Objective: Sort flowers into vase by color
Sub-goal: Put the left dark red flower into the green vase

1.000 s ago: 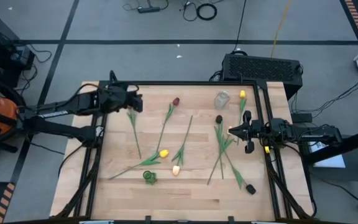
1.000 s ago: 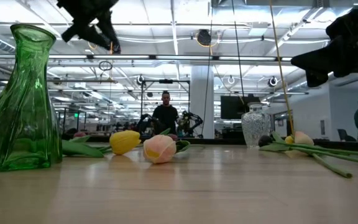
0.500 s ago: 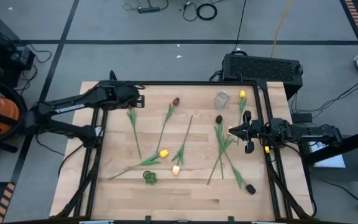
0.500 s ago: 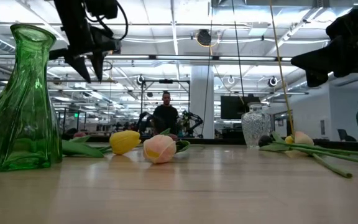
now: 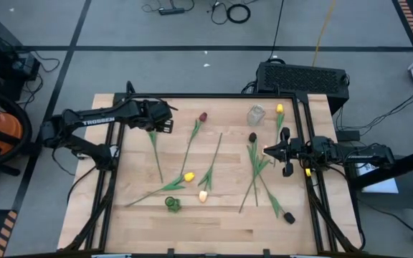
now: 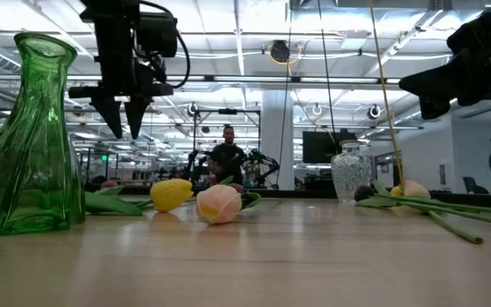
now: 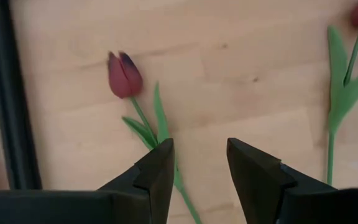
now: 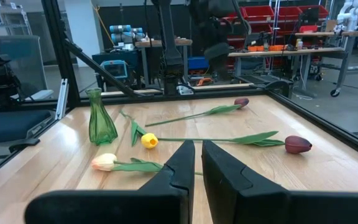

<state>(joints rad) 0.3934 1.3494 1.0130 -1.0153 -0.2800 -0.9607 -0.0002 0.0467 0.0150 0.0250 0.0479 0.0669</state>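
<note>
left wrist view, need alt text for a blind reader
The left gripper hangs open above a wooden table, over the green stem of a dark red tulip. A second tulip lies off to the side.

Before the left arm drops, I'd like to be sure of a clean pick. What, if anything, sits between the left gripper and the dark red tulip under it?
Nothing visible. The left gripper hangs open above the dark red tulip, over its stem.

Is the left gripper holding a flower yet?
No: the left gripper is open and empty above the table, with the dark red tulip lying on the wood beyond its fingertips.
</note>
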